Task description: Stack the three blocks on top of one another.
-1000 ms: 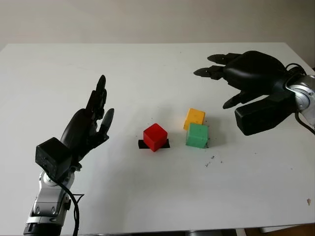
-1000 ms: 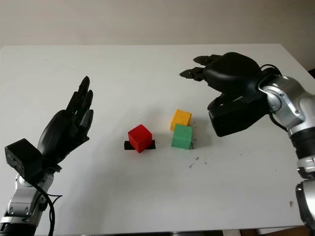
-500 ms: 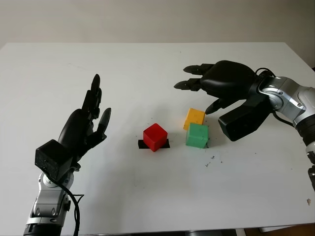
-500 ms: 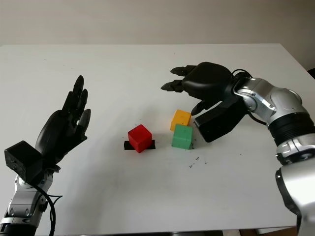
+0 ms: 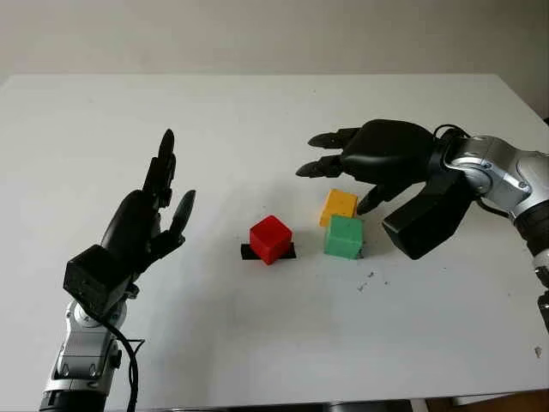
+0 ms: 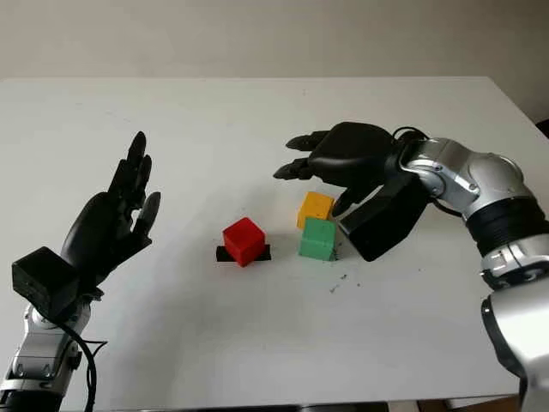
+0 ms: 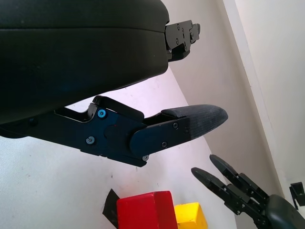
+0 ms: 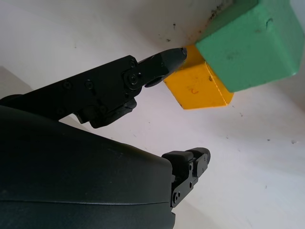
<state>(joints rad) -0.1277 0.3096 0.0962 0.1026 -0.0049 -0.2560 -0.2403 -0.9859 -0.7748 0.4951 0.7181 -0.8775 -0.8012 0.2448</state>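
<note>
Three blocks sit on the white tabletop [image 5: 257, 343], none stacked yet, roughly at its middle and a little toward the right edge. The red block [image 5: 270, 239] stands on a small black patch [image 5: 248, 251], which looks like the marked base for the tower. Near it on the right, the green block [image 5: 344, 237] and the yellow block [image 5: 339, 206] sit touching, the yellow one behind, toward the far edge.

The right hand [image 5: 377, 159] hovers over the yellow block holding nothing, its fingers [image 8: 164, 61] released and stretched out nearly level, toward the left. In the right wrist view one fingertip is at the yellow block's corner; whether it touches cannot be told. That pose suggests a grasp from the side on the yellow block, and the neighbouring green block leaves little room on that side, so it could be nudged.

The left hand [image 5: 150, 223] is raised above the tabletop toward the left edge, empty and released, well apart from the blocks, probably parked clear of the work.
</note>
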